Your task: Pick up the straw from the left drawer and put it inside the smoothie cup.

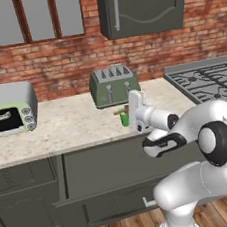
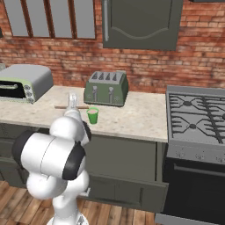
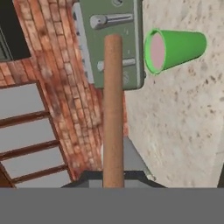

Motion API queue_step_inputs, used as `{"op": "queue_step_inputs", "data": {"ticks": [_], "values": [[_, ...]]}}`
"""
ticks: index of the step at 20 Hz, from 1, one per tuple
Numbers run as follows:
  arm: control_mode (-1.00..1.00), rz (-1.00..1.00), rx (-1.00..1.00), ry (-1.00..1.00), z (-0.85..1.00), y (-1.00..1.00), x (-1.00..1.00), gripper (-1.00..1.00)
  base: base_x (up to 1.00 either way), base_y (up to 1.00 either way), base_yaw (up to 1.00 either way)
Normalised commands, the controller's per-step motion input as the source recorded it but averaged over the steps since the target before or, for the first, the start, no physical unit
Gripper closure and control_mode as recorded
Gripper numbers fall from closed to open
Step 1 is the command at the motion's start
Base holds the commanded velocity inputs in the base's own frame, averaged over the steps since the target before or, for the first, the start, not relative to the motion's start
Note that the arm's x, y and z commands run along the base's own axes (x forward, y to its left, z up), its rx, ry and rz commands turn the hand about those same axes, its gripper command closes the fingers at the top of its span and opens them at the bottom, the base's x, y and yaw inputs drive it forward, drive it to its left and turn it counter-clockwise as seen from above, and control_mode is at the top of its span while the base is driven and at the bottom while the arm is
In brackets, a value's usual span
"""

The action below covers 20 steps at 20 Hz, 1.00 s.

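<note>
We hold the straw point(image 3: 113, 109) clamped in our hand point(image 2: 71, 102), level above the tabletop point(image 2: 132, 115). The smoothie cup point(image 2: 92, 115) stands just beside the hand.

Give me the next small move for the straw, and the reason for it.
Probably tip the straw upright and bring its end over the smoothie cup. The hand grips it lying level beside the cup, not yet over the open mouth, so it cannot drop in as held.

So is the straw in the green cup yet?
Not yet. The straw lies level above the counter beside the smoothie cup, whose pink filling shows nothing poking in.
</note>
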Motion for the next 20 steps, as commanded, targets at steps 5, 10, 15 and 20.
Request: {"op": "queue_step_inputs", "data": {"ticks": [5, 10, 15, 20], "values": [[-1.00, -0.03, 0.38, 0.41, 1.00, 0.00, 0.19, 1.00, 0.00, 0.00, 0.00], [-1.00, -0.06, 0.39, 0.42, 1.00, 0.00, 0.13, 1.00, 0.00, 0.00, 0.00], [-1.00, -0.10, 0.39, 0.40, 1.00, -0.06, 0.09, 1.00, 0.00, 0.00, 0.00], [-1.00, -0.12, 0.38, 0.39, 1.00, -0.10, 0.09, 1.00, 0.00, 0.00, 0.00]]}}
